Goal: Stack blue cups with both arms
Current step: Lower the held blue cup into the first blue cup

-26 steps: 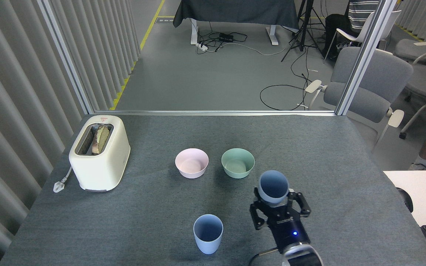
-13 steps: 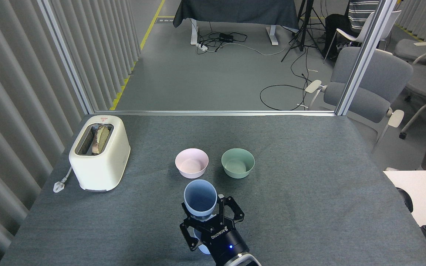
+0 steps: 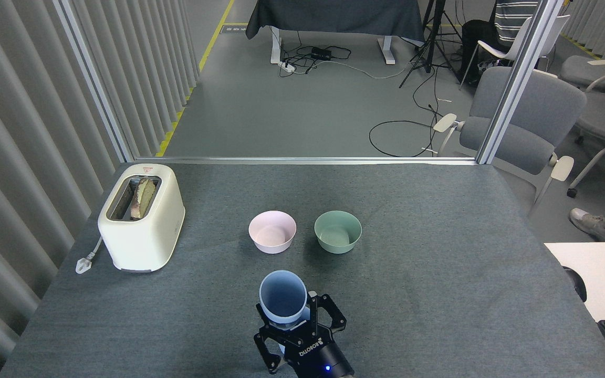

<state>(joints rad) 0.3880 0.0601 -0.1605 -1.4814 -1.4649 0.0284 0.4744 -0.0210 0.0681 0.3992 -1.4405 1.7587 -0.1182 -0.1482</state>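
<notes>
The blue cup sits clamped in the right arm's jaws, lower than half a second ago and now over the second cup, which only peeks out beneath; nesting has not begun. The left jaws are out of view. Beyond the jaws: two bowls, pink and green, and one toaster on the counter.
</notes>
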